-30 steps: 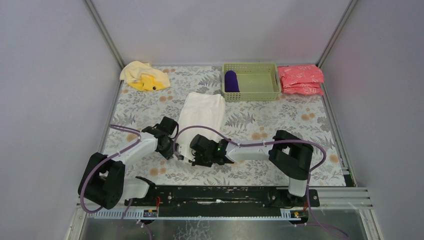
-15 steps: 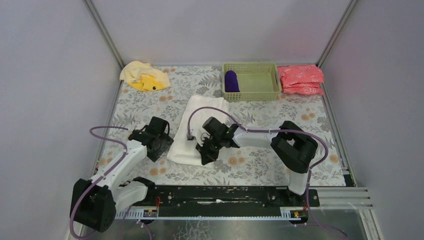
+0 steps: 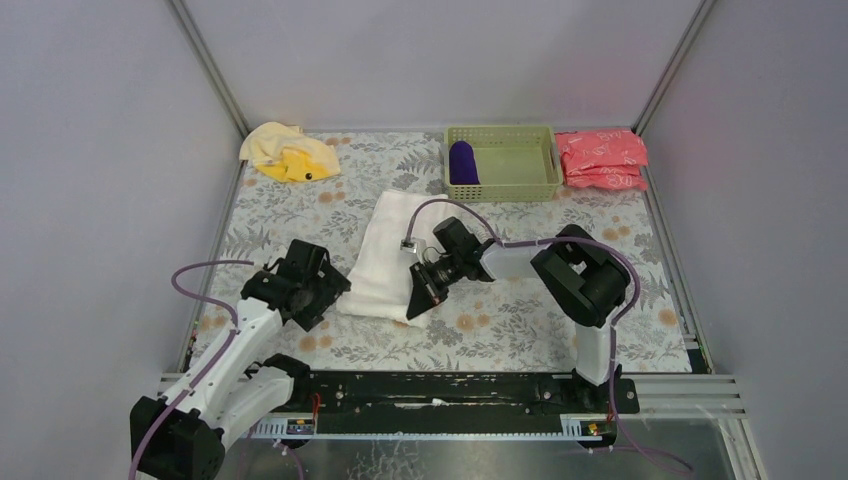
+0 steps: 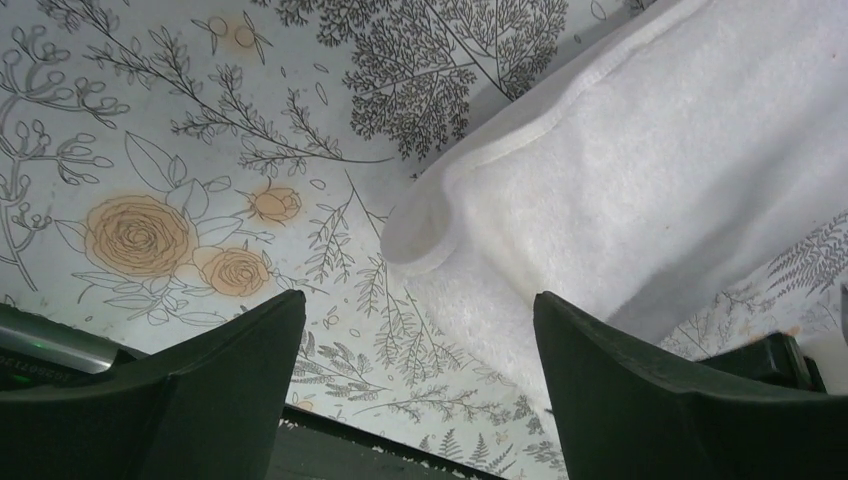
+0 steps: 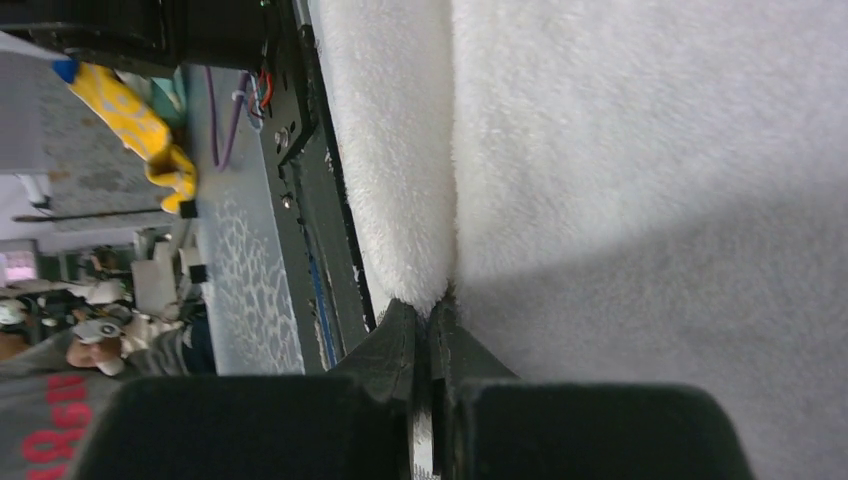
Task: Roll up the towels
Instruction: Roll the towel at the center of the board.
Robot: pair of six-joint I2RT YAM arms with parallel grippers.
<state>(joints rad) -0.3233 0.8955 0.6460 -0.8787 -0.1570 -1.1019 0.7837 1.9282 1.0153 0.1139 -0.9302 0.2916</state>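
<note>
Top external: white towel [image 3: 385, 255], purple towel [image 3: 461, 162], yellow towel [image 3: 288, 155], three total

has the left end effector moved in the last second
Yes. In the top view the left end effector rose, staying close to the white towel.

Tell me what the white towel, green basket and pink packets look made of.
The white towel: soft terry cloth, matte, fuzzy nap and stitched hem. The green basket: rigid moulded plastic, slotted walls. The pink packets: likely thin plastic wrap, glossy and creased; contents can't be told.
</note>
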